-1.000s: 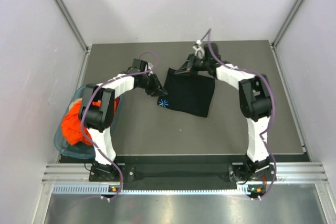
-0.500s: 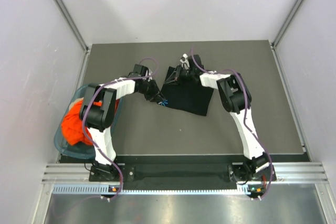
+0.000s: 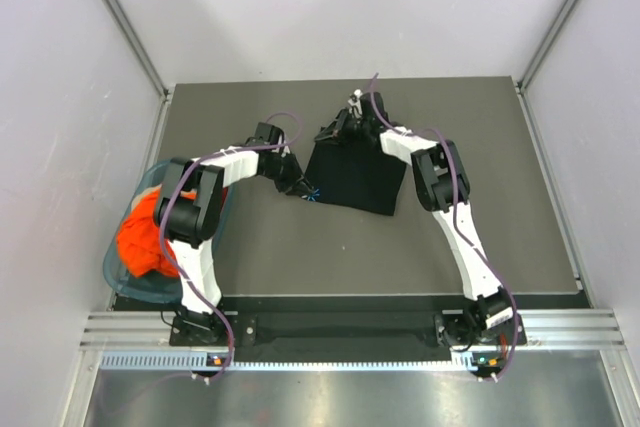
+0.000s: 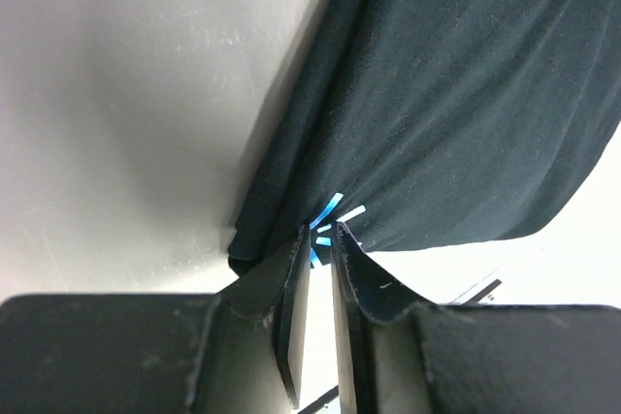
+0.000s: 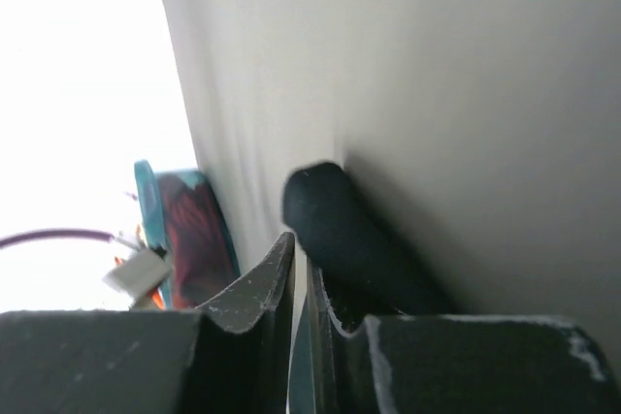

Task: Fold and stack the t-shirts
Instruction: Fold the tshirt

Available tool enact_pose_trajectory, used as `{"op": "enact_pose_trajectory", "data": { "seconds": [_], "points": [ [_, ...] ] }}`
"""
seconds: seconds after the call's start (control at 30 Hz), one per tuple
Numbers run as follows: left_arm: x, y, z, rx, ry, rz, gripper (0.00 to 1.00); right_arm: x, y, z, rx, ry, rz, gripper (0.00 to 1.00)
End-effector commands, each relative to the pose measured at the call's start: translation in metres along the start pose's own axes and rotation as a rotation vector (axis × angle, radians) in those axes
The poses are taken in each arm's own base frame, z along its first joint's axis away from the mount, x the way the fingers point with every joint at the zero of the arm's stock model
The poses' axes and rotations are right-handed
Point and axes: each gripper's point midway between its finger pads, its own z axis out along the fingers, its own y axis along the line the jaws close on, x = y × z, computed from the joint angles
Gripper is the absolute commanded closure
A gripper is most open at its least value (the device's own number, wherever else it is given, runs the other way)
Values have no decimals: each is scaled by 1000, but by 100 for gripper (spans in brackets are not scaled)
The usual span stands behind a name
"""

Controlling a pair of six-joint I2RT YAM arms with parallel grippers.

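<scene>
The black t-shirt [image 3: 358,179] lies folded flat on the grey table [image 3: 300,247], toward the far middle. The left gripper [image 4: 318,239] pinches the shirt's near-left corner, jaws almost together right at the blue-white starburst mark [image 4: 330,218]. The right gripper [image 5: 301,249] is clamped on the far-left corner, where the cloth bunches into a roll. The orange t-shirt [image 3: 140,237] sits crumpled in the teal basket [image 3: 110,267] at the left edge.

Soft, even light — wrist backgrounds blown-out
</scene>
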Motion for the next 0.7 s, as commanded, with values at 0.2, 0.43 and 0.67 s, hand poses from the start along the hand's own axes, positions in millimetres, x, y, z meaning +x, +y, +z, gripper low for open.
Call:
{"op": "enact_pose_trajectory", "data": {
  "seconds": [0.2, 0.43, 0.67],
  "points": [
    [1, 29, 1, -133, -16, 16, 79, -110, -13, -41, 49, -274, 25, 89],
    [-25, -31, -40, -34, -92, 131, 76, -136, 54, -121, 2, -275, -35, 87],
    [-39, -88, -52, 175, -119, 157, 71, -91, 102, -202, 78, -196, -189, 81]
  ]
}}
